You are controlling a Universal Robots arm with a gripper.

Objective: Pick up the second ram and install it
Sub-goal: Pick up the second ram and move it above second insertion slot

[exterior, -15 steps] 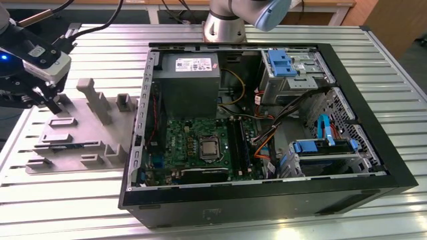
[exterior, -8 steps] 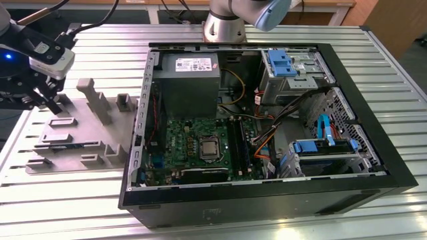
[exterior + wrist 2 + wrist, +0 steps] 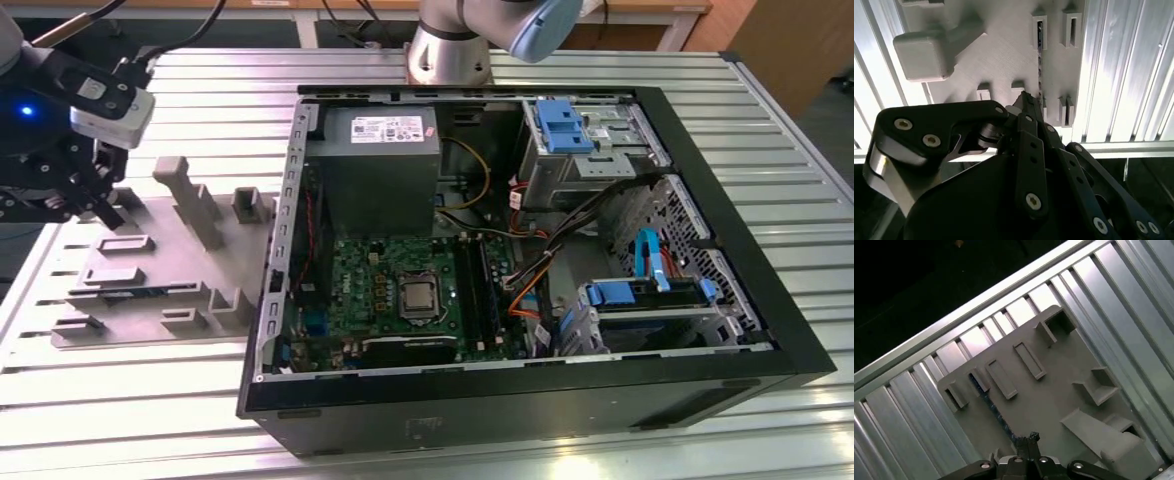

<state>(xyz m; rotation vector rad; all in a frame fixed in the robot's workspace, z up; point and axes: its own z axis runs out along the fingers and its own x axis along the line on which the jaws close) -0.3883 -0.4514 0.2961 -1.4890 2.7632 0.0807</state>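
Ram [image 3: 134, 292]: thin blue-green strip set on edge in a slot on the near side of the fixture; not lifted.
Ram in both wrist views: a dark strip [image 3: 991, 407] [image 3: 1040, 65] running between low raised blocks.
End effector [image 3: 102, 208]: black fingers pressed together, pinching nothing; it hangs over the far left part of the fixture, farther back than the ram.
End effector in the second wrist view: the tip [image 3: 1025, 99] shows just beside the line of the strip.
Fixture [image 3: 180, 265]: grey tray with posts and slots, flat on the counter, at the exterior view's left of the case.
Counter [image 3: 134, 400]: ribbed metal.
Case [image 3: 534, 410]: black, side open, motherboard [image 3: 400, 290] lying inside.
Arm base [image 3: 447, 50]: at the far edge, behind the case.
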